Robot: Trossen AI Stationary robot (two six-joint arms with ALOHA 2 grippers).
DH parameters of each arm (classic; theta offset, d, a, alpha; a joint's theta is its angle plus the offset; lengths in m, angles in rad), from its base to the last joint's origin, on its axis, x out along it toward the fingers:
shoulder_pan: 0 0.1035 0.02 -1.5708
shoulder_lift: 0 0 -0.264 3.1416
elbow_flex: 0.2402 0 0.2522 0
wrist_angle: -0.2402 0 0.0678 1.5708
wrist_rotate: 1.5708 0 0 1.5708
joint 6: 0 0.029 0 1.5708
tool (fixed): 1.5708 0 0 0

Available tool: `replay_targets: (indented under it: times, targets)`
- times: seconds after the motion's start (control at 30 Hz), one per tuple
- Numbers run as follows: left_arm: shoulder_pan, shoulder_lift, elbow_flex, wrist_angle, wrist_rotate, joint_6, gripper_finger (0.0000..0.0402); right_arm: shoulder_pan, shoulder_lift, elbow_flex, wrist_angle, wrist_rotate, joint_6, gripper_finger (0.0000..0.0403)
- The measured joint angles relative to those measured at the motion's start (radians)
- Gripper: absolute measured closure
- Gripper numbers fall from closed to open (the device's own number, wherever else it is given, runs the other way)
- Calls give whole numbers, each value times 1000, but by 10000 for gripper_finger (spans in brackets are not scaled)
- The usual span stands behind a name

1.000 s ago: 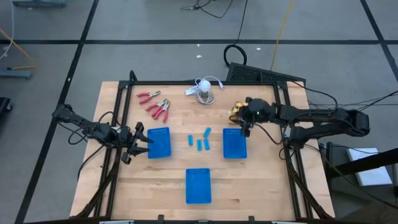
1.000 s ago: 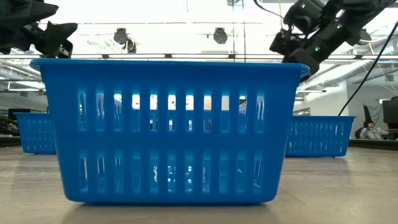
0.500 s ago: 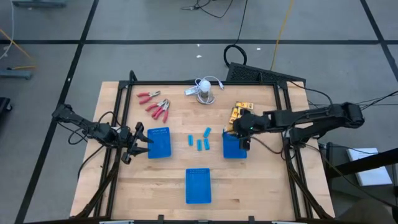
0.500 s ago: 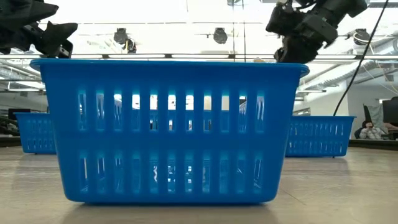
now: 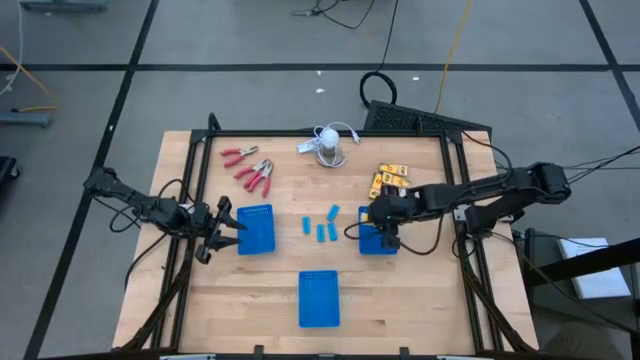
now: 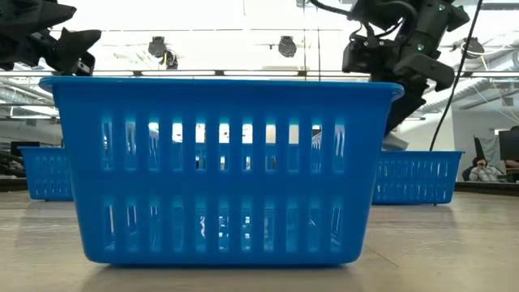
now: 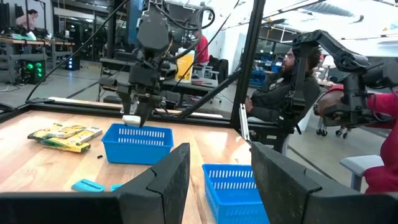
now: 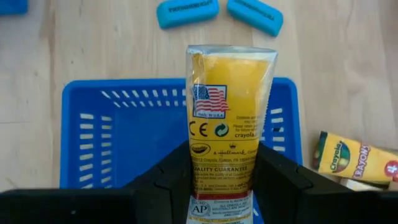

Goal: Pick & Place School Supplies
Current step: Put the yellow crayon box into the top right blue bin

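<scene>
Right wrist view settles it: the right gripper [image 8: 221,186] is clamped on a yellow crayon box [image 8: 229,118], whose long axis runs straight out from the fingers over the open right-hand basket [image 8: 124,143] (blue, slotted walls). The drop looks to be the coming move — the box hangs above the basket's inside, not its rim. More crayon boxes [image 5: 390,180] lie just beyond that basket, light-blue blocks [image 5: 321,227] lie between the two side baskets, and red-handled pliers [image 5: 250,168] sit nearer the left arm. The left gripper [image 5: 222,231] waits by the left basket [image 5: 258,229], fingers apart and empty. How high the box hangs stays unclear — the front basket [image 6: 219,170] fills the low view.
</scene>
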Motion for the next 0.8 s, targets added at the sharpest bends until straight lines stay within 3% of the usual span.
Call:
replay_targets:
  times: [0.8]
  targets:
    - [0,0,0,0,0,0,229,0,11,-29,-14,-1,27,268]
